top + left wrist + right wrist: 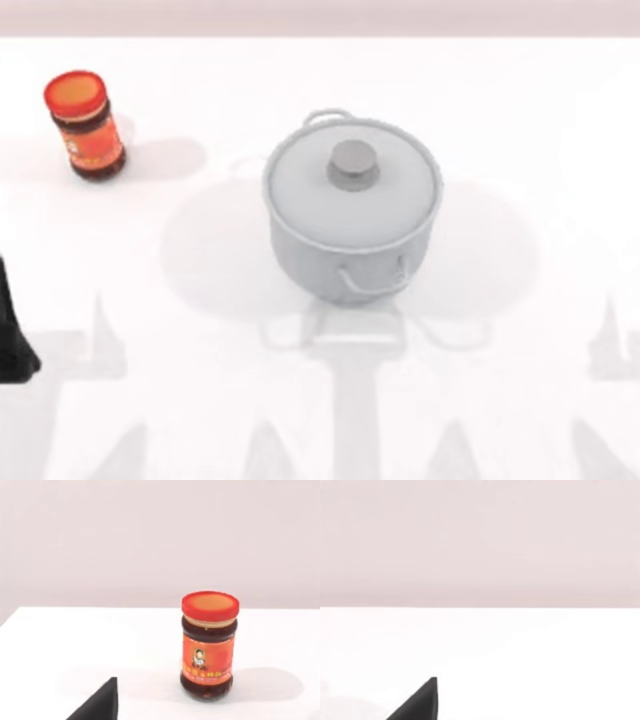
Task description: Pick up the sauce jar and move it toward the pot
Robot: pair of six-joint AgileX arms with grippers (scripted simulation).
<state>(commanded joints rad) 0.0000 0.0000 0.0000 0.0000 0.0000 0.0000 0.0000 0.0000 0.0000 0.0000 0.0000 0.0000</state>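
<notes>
jars: 1 sauce jar (86, 125) upright | pots: 1 pot (352, 215) lidded

A rendered test scene, not a real room: a bare white table (520, 120) against a plain pinkish wall (150, 540).

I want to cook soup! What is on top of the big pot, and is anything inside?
A domed lid with a round grey knob sits on the pot, closing it. The lid covers the inside, so I cannot see whether anything is in there.
</notes>
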